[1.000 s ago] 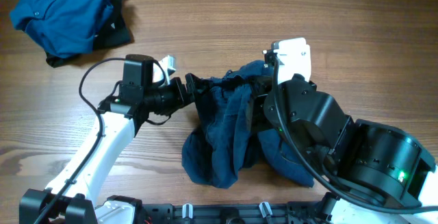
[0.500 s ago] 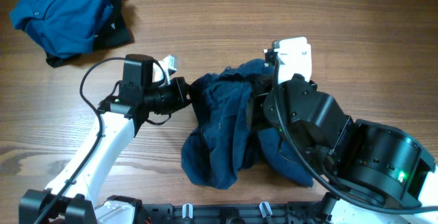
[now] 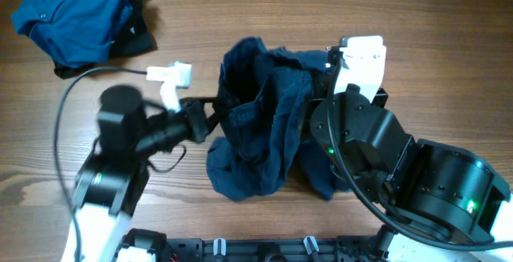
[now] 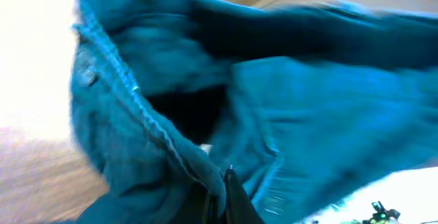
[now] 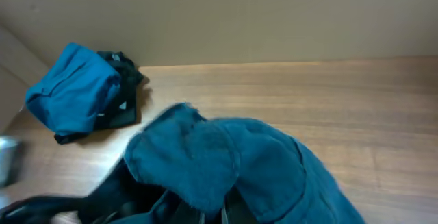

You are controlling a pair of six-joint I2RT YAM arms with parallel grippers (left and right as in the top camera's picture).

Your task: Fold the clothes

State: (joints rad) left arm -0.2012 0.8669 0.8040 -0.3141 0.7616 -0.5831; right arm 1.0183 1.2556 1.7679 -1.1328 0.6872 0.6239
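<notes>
Navy shorts (image 3: 260, 126): bunched mid-table, upper edge raised between both arms, lower part hanging above wooden table (image 3: 264, 14). Left gripper (image 4: 220, 200): fingers together, pinching a seamed fold. Right gripper (image 5: 213, 214): fingers close, clamped on cloth draped over them. Blue shirt (image 3: 70, 15): crumpled, far left corner, well apart

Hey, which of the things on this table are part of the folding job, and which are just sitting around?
Part of the job:
navy shorts, bunched mid-table
blue shirt, crumpled in the far left corner

Just lying about:
black cloth under the shirt, possibly clothing too
white clips at the near edge
</notes>
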